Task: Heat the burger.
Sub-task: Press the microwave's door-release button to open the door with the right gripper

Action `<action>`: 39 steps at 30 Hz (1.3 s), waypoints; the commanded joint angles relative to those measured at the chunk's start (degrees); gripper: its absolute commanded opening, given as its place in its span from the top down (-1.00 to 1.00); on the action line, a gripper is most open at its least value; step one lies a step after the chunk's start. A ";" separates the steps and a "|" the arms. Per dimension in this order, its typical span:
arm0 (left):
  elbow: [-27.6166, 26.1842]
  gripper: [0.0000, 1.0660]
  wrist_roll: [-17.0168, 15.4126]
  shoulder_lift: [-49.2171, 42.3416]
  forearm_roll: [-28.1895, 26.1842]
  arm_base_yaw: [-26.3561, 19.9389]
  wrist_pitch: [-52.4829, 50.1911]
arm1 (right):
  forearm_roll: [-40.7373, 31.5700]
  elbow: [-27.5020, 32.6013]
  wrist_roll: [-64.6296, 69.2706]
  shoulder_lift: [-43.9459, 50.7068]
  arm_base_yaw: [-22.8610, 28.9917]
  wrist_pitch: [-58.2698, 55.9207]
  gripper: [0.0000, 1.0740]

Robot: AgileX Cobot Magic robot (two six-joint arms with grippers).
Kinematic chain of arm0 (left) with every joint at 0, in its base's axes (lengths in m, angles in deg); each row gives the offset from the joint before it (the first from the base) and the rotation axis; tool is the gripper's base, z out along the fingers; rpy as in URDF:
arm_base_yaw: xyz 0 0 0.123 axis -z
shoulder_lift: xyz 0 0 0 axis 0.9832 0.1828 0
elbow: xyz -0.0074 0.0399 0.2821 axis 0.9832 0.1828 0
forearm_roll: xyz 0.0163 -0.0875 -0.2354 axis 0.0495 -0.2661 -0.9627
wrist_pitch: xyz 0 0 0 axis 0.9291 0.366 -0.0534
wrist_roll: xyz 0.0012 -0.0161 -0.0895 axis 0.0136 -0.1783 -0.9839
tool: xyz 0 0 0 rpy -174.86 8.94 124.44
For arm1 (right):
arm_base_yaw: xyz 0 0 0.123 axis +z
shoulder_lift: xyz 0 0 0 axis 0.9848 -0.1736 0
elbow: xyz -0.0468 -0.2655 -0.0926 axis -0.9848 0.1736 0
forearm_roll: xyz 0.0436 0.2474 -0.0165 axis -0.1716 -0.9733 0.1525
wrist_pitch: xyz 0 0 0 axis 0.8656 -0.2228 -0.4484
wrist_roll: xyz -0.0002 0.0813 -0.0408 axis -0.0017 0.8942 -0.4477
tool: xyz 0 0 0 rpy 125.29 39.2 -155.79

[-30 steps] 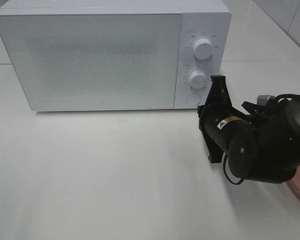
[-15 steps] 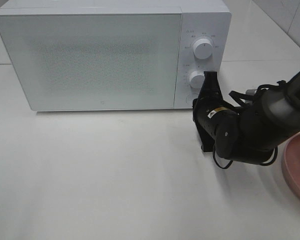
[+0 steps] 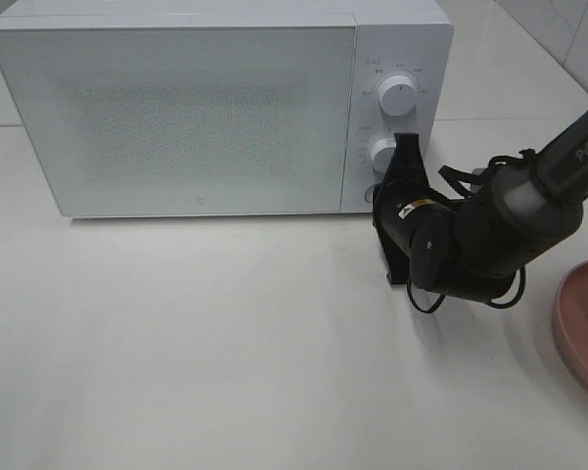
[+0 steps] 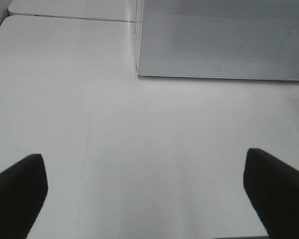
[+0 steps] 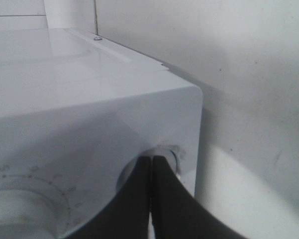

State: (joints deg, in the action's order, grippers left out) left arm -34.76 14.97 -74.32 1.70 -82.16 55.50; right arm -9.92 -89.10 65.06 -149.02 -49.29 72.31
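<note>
The burger is out of view in every frame. The white microwave (image 3: 196,108) stands at the back of the table with its door closed. My right gripper (image 3: 382,196) is shut, and its tips are at the round button (image 3: 375,193) at the bottom of the control panel, below the two dials. In the right wrist view the shut right gripper (image 5: 150,158) points straight at that button (image 5: 165,153); I cannot tell whether it touches. My left gripper (image 4: 149,199) is open over bare table in front of the microwave (image 4: 219,40), with nothing between its fingers (image 4: 17,191).
A round pink plate (image 3: 585,323) lies at the table's right edge, partly cut off by the frame. Two white dials (image 3: 399,94) sit on the panel above the button. The right arm's black body (image 3: 470,245) hangs over the table in front of the panel.
The right arm has swung left and toward the microwave, bringing its shut gripper from beside the lower dial to the round button. More of the pink plate shows.
</note>
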 commanded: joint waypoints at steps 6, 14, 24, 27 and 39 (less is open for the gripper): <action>0.00 -0.88 0.00 -0.86 -0.57 0.00 0.06 | 0.80 -2.06 0.40 -1.03 -0.46 2.06 1.00; 0.00 -0.88 0.00 -0.86 -0.57 0.00 0.06 | 2.23 -2.92 0.40 -1.03 -0.46 6.99 1.00; 0.00 -0.88 0.00 -0.86 -0.57 0.00 0.06 | 2.01 -6.25 -1.78 -1.03 -0.69 12.38 1.00; 0.00 -0.88 0.00 -0.86 -0.57 0.00 0.06 | 2.01 -8.42 -4.64 -1.26 -1.09 13.92 1.00; 0.00 -0.88 0.00 -0.86 -0.57 0.00 0.06 | 2.29 -11.63 -5.44 -3.32 -2.29 14.61 1.00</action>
State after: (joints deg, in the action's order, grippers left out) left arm -34.76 14.97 -74.32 1.70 -82.16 55.50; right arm -13.76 -94.37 60.53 -152.34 -48.89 72.43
